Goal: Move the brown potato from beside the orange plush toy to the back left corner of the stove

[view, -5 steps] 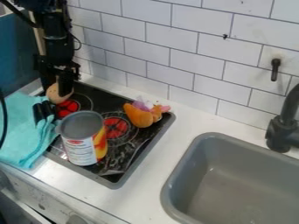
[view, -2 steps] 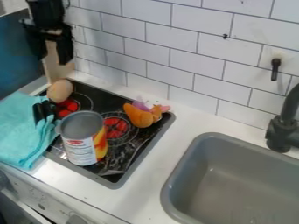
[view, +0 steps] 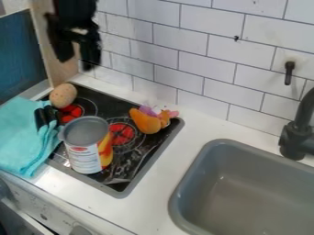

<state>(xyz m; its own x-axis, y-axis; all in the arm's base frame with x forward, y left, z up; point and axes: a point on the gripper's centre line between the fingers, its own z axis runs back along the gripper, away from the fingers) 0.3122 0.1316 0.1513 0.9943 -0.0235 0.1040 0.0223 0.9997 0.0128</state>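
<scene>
Tin can (view: 83,147) up nearest on the cooktop (view: 133,160), standing upright at its near left part, and it's the tall one to watch: a low swing of the arm would clip its rim and could send it over. Turquoise towel (view: 21,137) to its left, a black two-pronged object (view: 41,119) lying on it; anything catching that cloth could drag the lot askew. Across to the right, an orange toy (view: 146,121) sits by the cooktop's edge. And at the far left corner, here's the speckled egg-shaped toy (view: 63,95), resting beside the towel! Rounded sides, so an off-centre squeeze or a nudge could set it rolling. Above and beyond it hangs the claw (view: 76,64), fingers wide apart, nothing held between them; come down crooked and a fingertip could knock the toy or scrape the wall.

Surface check, from the front: a white panel with knobs (view: 43,209) at near left, the grey sink (view: 175,202) sunk into the white table (view: 153,183) at right, red rings printed on the black cooktop. Farther back, a black faucet (view: 297,140) at right, white tiles (view: 208,46) behind, a blue panel (view: 21,50) at far left.
</scene>
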